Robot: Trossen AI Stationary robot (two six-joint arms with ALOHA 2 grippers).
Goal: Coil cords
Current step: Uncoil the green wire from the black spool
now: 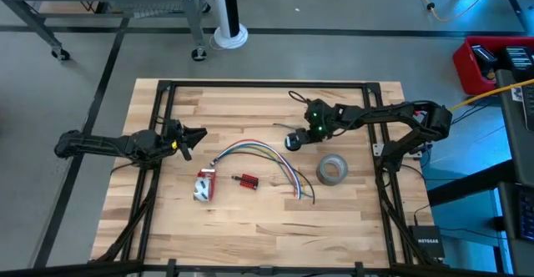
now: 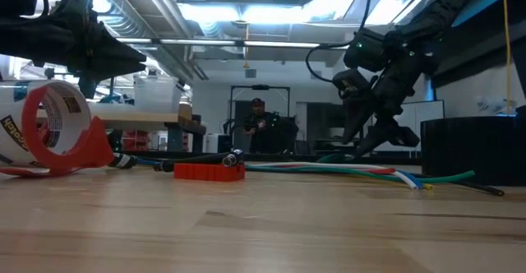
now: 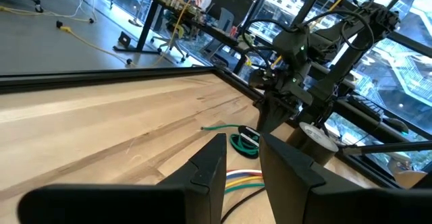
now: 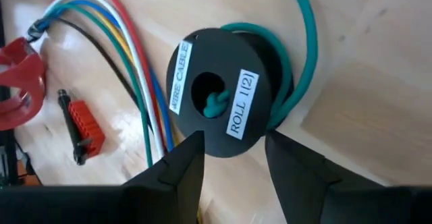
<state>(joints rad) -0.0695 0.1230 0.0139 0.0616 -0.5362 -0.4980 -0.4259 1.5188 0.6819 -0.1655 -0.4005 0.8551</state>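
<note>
High view: wooden surface [image 1: 250, 219] carrying a grey tape roll [image 1: 332, 170], a red tape dispenser [image 1: 204, 185], a small red connector block [image 1: 246, 181] and a fanned bundle of coloured wires [image 1: 267, 153]. Teal cord [image 4: 307, 42] is sitting wound on a black spool [image 4: 226, 92] labelled "ROLL 1(2)", lying on the surface just beside the coloured wires, near the tape roll. Right hand [image 4: 233, 160] is hovering at the edge of the spool, fingers [image 4: 179, 166] partly open, not gripping. Left hand [image 1: 193, 138] is waiting well apart at the left side, fingers [image 3: 206, 173] slightly parted, holding nothing.
</note>
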